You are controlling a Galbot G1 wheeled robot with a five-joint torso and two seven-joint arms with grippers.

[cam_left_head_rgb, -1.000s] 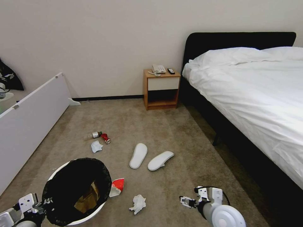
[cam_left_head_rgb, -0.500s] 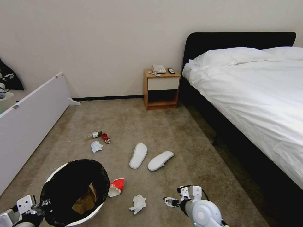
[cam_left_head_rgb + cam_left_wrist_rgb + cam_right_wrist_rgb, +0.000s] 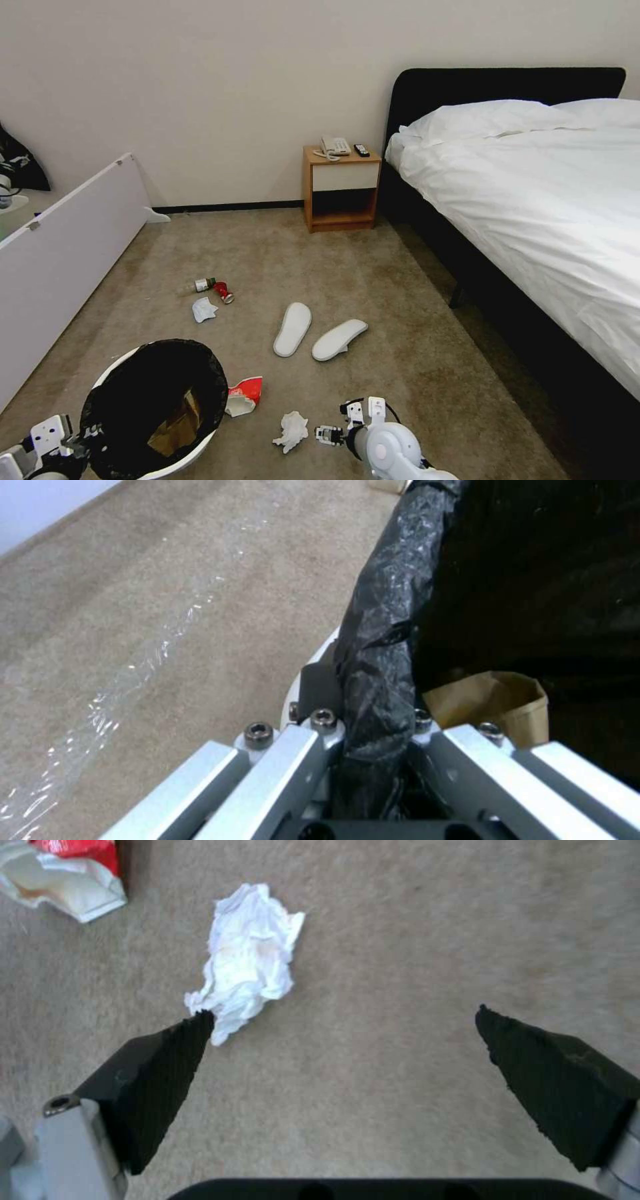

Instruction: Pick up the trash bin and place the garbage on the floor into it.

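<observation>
The trash bin (image 3: 217, 380), white with a black bag over its rim, hangs tilted at the lower left. My left gripper (image 3: 75, 441) is shut on its rim (image 3: 377, 690). A brown paper bag (image 3: 175, 425) (image 3: 497, 705) lies inside. My right gripper (image 3: 327, 435) (image 3: 343, 1015) is open just above the floor (image 3: 400, 313). One fingertip is at the edge of the crumpled white paper (image 3: 291, 430) (image 3: 250, 960). A red-white carton (image 3: 245, 393) (image 3: 67, 870) lies beside the bin. Farther off are two white slippers (image 3: 292, 329) (image 3: 339, 339), a mask (image 3: 203, 309), a bottle (image 3: 197, 287) and a red can (image 3: 223, 292).
A bed (image 3: 533, 200) with white covers and a black frame runs along the right. A wooden nightstand (image 3: 341, 190) stands against the back wall. A white panel (image 3: 60, 260) borders the carpet on the left.
My right gripper has moved left and nearer, up to the crumpled paper. The bin and my left gripper have shifted slightly left and down.
</observation>
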